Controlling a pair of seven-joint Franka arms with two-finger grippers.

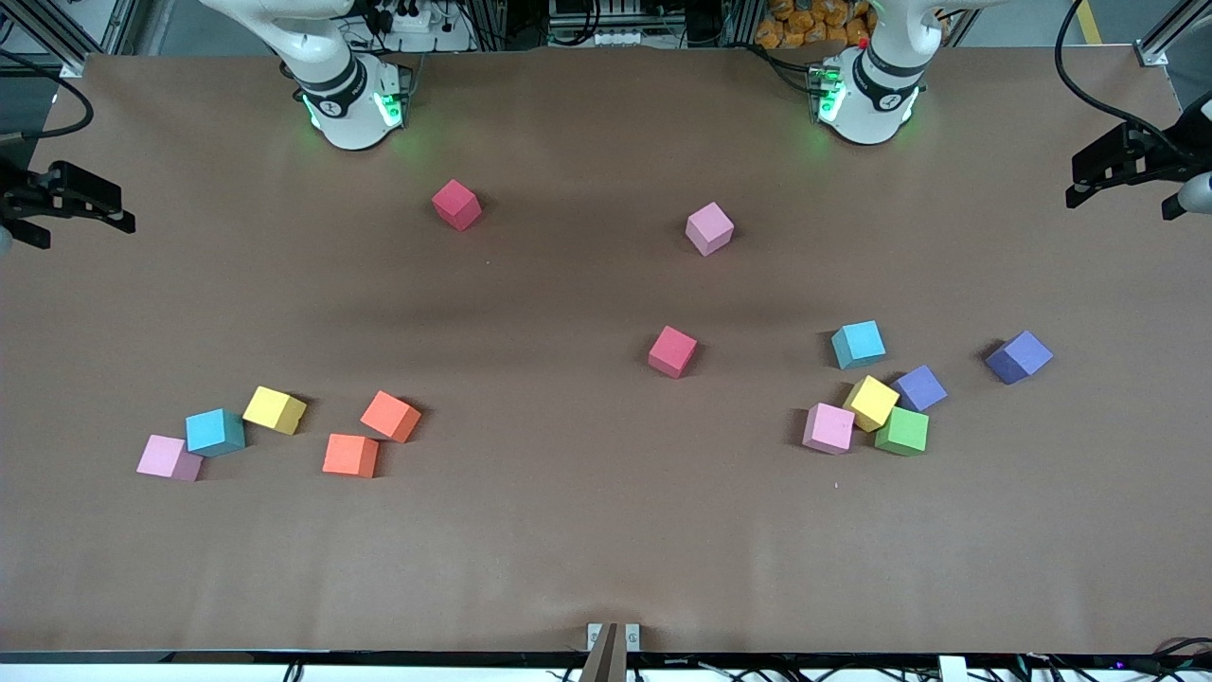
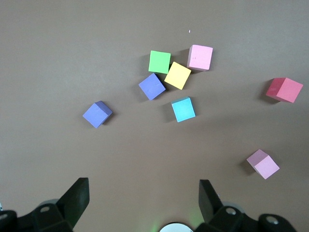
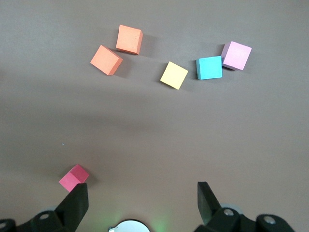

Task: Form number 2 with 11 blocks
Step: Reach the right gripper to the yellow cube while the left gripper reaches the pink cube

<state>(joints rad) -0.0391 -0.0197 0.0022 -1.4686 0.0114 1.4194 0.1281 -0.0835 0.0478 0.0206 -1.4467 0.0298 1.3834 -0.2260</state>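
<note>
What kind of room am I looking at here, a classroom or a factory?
Most likely a robotics lab. Two white robot arm bases stand at one edge of a brown-covered table, foam cubes such as a green one lie scattered on it, and cables and metal framing surround it.

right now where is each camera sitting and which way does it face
Front view: high across the table, facing the robots; both arm bases and both open grippers, left gripper and right gripper, show at the table's ends.
Left wrist view: on the left wrist, looking down past its fingers at the green block cluster.
Right wrist view: on the right wrist, looking down at the orange blocks.
Shared: front and left wrist both show the green block.
</note>
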